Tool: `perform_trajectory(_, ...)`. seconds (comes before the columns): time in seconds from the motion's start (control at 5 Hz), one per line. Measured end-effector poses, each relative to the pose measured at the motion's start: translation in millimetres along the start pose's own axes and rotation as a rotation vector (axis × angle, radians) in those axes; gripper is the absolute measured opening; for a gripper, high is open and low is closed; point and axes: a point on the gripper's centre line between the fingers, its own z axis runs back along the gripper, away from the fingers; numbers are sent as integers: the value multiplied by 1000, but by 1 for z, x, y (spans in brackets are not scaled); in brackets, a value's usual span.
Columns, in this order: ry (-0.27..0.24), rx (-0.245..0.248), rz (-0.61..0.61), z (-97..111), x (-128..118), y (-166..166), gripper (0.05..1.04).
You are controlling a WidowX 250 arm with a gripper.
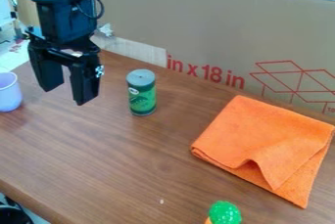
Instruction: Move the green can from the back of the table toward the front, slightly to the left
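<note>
The black gripper hangs over the left rear part of the table, its two fingers spread apart with nothing between them. Just to its right, a green can with a grey lid stands upright, not touched by the gripper. On the left edge of the view is a pale purple cup. An orange cloth lies folded on the right side, one corner turned over. At the bottom edge, a bumpy green object with some orange beside it is partly cut off.
Behind the wooden table a cardboard panel with red print rises along the rear edge. The table's front edge runs across the lower left, with a dark object below it.
</note>
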Motion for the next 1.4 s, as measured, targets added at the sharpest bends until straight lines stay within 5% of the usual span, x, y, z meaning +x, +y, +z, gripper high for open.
perform_trajectory(0.2,22,-7,1,-5,-1,0,1000)
perform_trajectory(0.4,-26,-11,12,-1,19,0,1000)
perform_trajectory(0.6,-90,-3,-49,4,49,-8,1000)
perform_trajectory(1.0,-141,17,-50,-4,122,0,1000)
perform_trajectory(1.4,-135,23,-22,-17,174,-1,1000)
